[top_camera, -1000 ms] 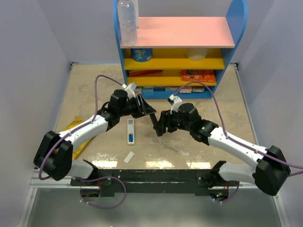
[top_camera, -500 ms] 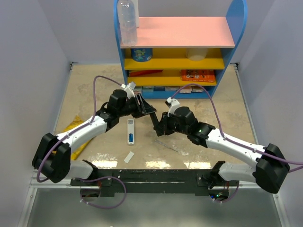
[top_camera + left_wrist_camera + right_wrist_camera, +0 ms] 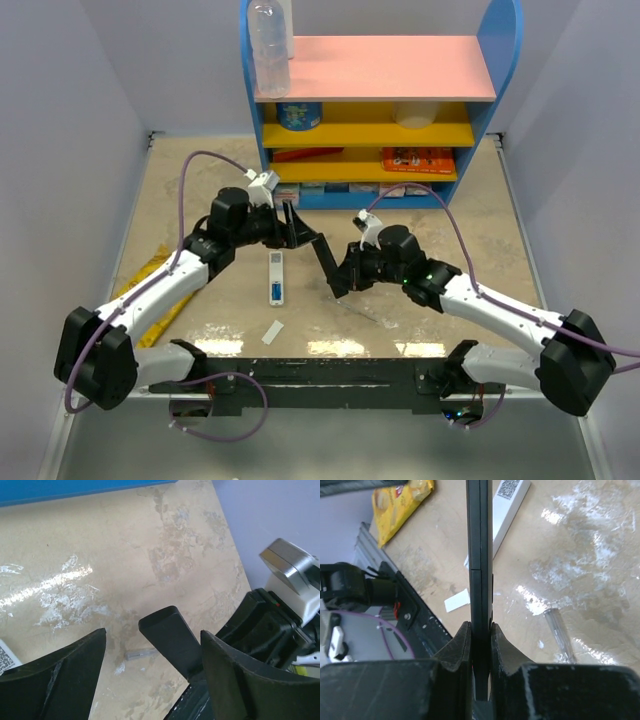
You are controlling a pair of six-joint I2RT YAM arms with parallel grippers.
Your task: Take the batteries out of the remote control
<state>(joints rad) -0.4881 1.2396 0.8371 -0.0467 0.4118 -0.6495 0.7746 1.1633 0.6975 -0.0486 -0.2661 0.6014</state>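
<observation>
A slim black remote control (image 3: pixel 328 264) stands edge-on between the pads of my right gripper (image 3: pixel 480 626), which is shut on it above the table. My left gripper (image 3: pixel 153 632) is open, and its fingers (image 3: pixel 240 675) stand on either side of the remote's far end (image 3: pixel 167 635) without touching it. In the top view the left gripper (image 3: pixel 300 230) sits just left of that end, with the right gripper (image 3: pixel 345 276) at the near end. No batteries show on the black remote. A white remote (image 3: pixel 275 278) lies flat nearby with a blue patch at its near end.
A thin grey stick (image 3: pixel 365 308) lies on the table under the right arm. A small white cover (image 3: pixel 272 331) rests near the front edge. A yellow packet (image 3: pixel 150 285) lies at the left. The blue shelf unit (image 3: pixel 370 110) stands at the back.
The right gripper has shut on the black remote. The left gripper has opened and let it go, and the left arm has swung back to the left.
</observation>
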